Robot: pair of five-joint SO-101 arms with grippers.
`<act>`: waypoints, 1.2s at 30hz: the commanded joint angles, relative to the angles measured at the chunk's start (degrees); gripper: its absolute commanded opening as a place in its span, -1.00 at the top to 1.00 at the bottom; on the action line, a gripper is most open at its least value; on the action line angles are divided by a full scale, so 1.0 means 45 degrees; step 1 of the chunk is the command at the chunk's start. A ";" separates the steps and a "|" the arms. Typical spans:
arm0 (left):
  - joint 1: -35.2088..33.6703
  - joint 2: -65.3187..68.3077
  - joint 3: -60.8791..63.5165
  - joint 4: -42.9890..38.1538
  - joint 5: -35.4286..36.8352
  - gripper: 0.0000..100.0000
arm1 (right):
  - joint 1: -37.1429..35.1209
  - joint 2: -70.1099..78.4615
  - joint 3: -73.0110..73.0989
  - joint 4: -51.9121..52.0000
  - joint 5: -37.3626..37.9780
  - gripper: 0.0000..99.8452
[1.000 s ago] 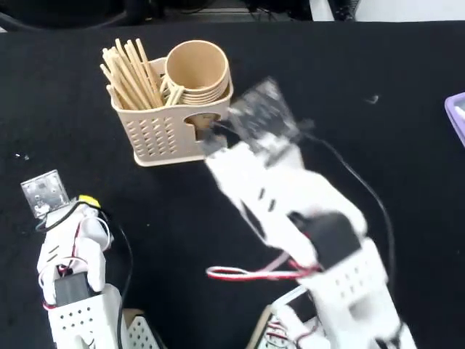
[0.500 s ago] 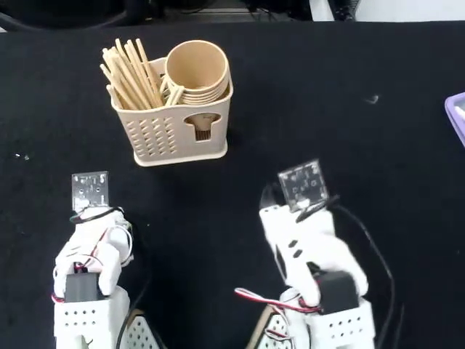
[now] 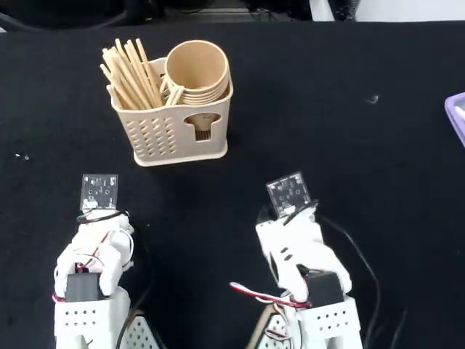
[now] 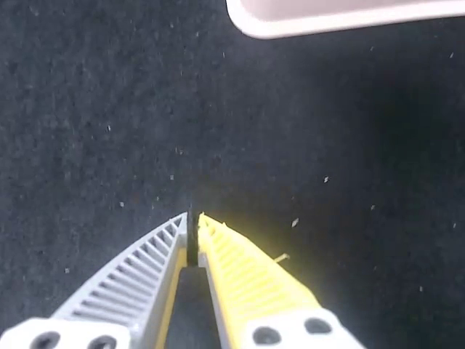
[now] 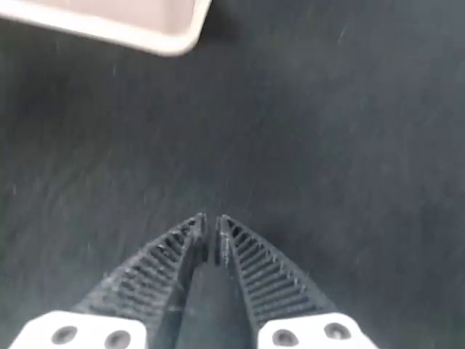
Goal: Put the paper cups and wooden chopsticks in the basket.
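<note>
A beige perforated basket (image 3: 174, 131) stands at the back left of the black table. Inside it, a bundle of wooden chopsticks (image 3: 131, 73) leans on one side and a stack of paper cups (image 3: 196, 69) sits on the other. Both arms are folded back near the front edge, well short of the basket. My left gripper (image 4: 193, 218) is shut with nothing in it, over bare table. My right gripper (image 5: 211, 219) is shut and holds nothing. The basket's base shows as a pale edge (image 4: 341, 18) in the left wrist view and as a pale corner (image 5: 131, 29) in the right wrist view.
A purple object (image 3: 458, 116) pokes in at the table's right edge. A small speck (image 3: 372, 99) lies on the cloth at the back right. The left arm's wrist (image 3: 98, 193) and the right arm's wrist (image 3: 289, 196) stand apart at the front.
The right arm has pulled back from beside the basket to the front of the table. The left arm's wrist has turned and shifted slightly right. The basket's contents are unchanged.
</note>
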 commanded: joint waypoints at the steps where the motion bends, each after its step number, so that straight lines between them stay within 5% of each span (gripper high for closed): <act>1: 0.0166 -0.0117 0.0283 0.0547 -0.0137 0.93 | 0.0293 -0.0967 -0.0029 0.1739 -0.0860 0.93; 7: 0.0322 -0.0117 0.0283 0.1954 -0.0078 0.93 | 0.0293 -0.0967 -0.0029 0.2637 -0.3516 0.92; 36: -0.0557 -0.0567 0.0264 0.1934 -0.0098 0.94 | 0.1856 -0.1221 -0.0029 0.2696 -0.3516 0.92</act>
